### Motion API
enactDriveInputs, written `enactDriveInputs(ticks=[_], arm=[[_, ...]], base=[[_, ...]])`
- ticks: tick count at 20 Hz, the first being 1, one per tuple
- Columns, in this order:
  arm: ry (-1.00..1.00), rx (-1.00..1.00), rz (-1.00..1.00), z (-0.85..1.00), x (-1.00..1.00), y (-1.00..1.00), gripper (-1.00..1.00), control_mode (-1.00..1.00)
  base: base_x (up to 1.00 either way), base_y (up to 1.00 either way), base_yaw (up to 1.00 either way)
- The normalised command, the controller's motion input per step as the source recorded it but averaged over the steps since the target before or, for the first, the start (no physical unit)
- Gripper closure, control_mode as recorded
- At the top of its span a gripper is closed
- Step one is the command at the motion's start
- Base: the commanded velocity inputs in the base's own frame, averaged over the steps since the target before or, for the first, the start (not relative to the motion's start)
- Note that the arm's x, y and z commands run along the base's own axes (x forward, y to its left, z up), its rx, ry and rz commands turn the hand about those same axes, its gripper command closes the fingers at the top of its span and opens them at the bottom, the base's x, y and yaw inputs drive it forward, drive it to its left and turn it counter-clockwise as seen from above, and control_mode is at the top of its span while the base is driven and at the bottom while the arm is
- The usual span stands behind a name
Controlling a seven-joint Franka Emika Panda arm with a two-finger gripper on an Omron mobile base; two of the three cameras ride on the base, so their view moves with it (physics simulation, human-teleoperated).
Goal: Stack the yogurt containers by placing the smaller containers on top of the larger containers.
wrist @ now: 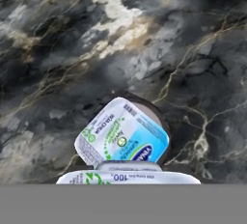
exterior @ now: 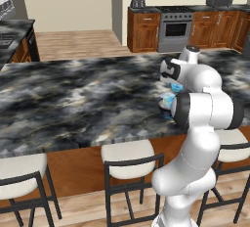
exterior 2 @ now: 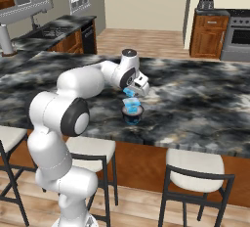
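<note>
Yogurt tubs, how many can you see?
3. The wide dark tub sits on the counter, a light-blue cup rests on top of it, and another blue cup is in the claw just above.

Even, diffuse rendered light; no single source apparent. Marble counter (exterior: 73,99) evenly lit, no glare, veining soft and low-resolution. White arm (exterior 2: 73,89) bright, with mild shading beneath its rounded links. Faint dark shadow around wide tub (exterior 2: 132,115). Stools (exterior: 129,160) cast weak shadows on floor. Hand view soft throughout; label print on cup (wrist: 123,138) blurred, barely legible, possibly from closeness. No edge distortion.
</note>
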Motion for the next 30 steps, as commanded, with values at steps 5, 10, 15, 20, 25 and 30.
enactDriveInputs(ticks=[5, 10, 15, 20, 25, 30], arm=[[0.00, 0.01, 0.00, -0.05, 0.04, 0.00, 1.00, -1.00], [0.01, 0.02, 0.00, -0.08, 0.00, 0.00, 1.00, -1.00], [0.04, 0.00, 0.00, -0.10, 0.05, 0.00, 1.00, -1.00], [0.05, 0.00, 0.00, -0.08, 0.10, 0.00, 1.00, -1.00], [0.05, 0.00, 0.00, -0.07, 0.08, 0.00, 1.00, -1.00], [0.07, 0.01, 0.00, -0.09, 0.06, 0.00, 1.00, -1.00]], base=[[0.00, 0.00, 0.00], [0.00, 0.00, 0.00], [0.00, 0.00, 0.00], [0.00, 0.00, 0.00], [0.00, 0.00, 0.00], [0.00, 0.00, 0.00]])
